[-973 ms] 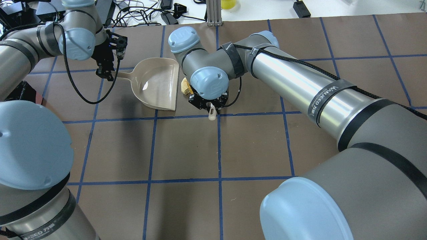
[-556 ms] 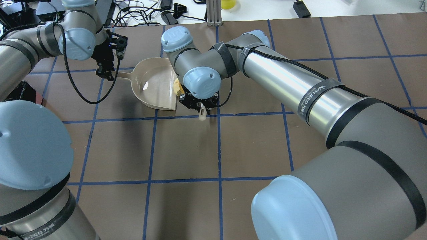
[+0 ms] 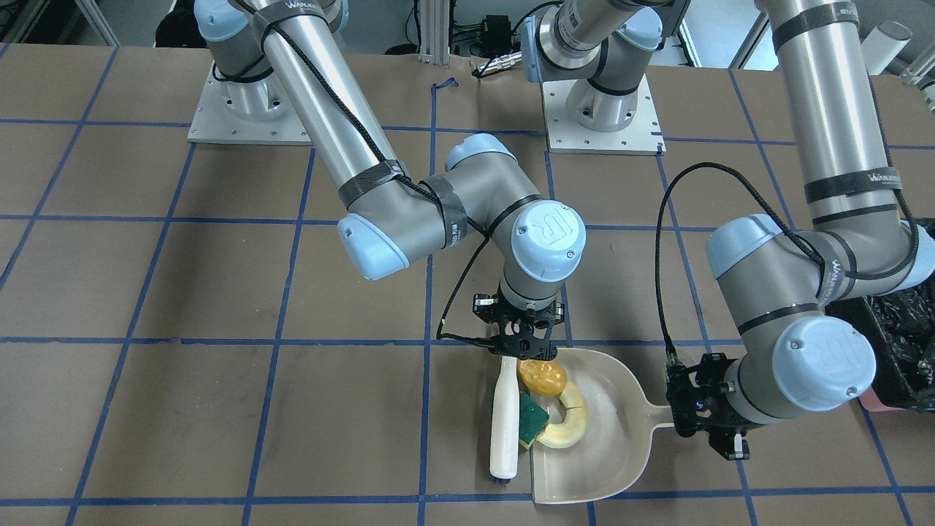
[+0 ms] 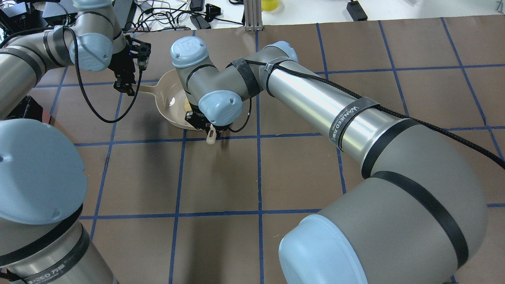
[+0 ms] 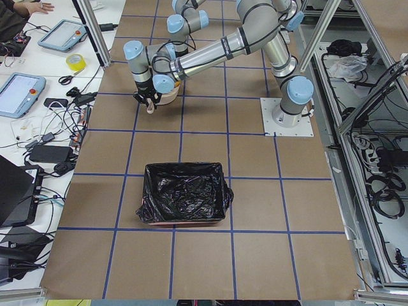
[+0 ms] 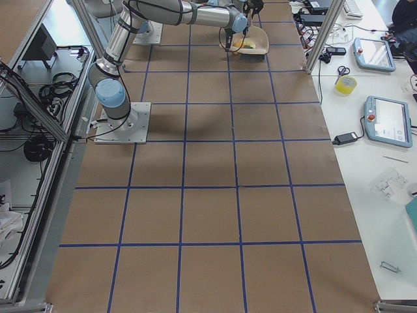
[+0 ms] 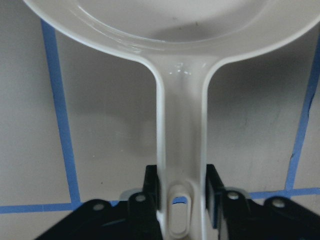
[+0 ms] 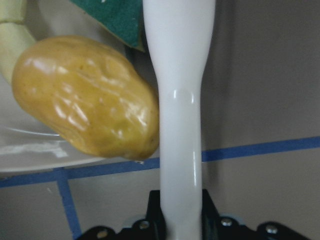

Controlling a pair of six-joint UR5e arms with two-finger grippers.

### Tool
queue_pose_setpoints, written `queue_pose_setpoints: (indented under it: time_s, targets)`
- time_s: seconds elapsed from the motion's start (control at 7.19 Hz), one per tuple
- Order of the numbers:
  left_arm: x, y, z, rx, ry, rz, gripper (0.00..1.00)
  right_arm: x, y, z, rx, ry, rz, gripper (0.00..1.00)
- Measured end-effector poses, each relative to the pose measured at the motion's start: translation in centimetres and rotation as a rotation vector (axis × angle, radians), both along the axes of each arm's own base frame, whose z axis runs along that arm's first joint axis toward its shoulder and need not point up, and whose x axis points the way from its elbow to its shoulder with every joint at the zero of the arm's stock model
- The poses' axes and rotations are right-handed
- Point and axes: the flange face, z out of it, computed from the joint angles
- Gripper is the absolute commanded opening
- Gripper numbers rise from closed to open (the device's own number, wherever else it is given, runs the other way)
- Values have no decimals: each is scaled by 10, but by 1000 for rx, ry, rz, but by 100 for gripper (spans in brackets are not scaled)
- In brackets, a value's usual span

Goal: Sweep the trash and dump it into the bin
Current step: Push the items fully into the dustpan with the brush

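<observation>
My right gripper [image 3: 523, 343] is shut on the handle of the beige brush [image 3: 504, 424], which lies along the open lip of the beige dustpan [image 3: 606, 453]. The golden-brown lump [image 3: 542, 376] and the green-and-yellow sponge [image 3: 532, 418] sit on the lip against the brush. The cream crescent [image 3: 568, 425] lies inside the pan. My left gripper [image 3: 712, 422] is shut on the dustpan handle [image 7: 181, 150]. The bin [image 5: 185, 191], lined with a black bag, stands apart on the table. In the right wrist view the lump [image 8: 85, 100] touches the brush handle [image 8: 179, 125].
The table is brown with blue tape lines. Part of the bin [image 3: 895, 343] shows beside my left arm in the front-facing view. Cables and devices lie beyond the table's far edge [image 4: 197, 19]. The right arm's wrist [image 4: 189, 51] hangs over the dustpan's lip.
My right arm has swept the brush toward the dustpan, pushing the trash onto its lip and inside. The left gripper and dustpan have stayed in place.
</observation>
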Motion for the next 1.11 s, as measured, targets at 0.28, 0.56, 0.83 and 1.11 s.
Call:
queue_pose_setpoints:
  time_s: [0.28, 0.56, 0.83, 1.11]
  targets:
    - [-1, 0, -1, 1, 1, -1, 0, 16, -1, 16, -16, -68, -41, 0]
    - [-1, 0, -1, 1, 2, -1, 0, 25, -5, 33, -27, -133, -85, 0]
    - [-1, 1, -1, 1, 6, -2, 0, 29, -8, 43, -41, -166, -100, 0]
    - [-2, 1, -1, 1, 7, -2, 0, 21, -9, 53, -72, -118, -92, 0]
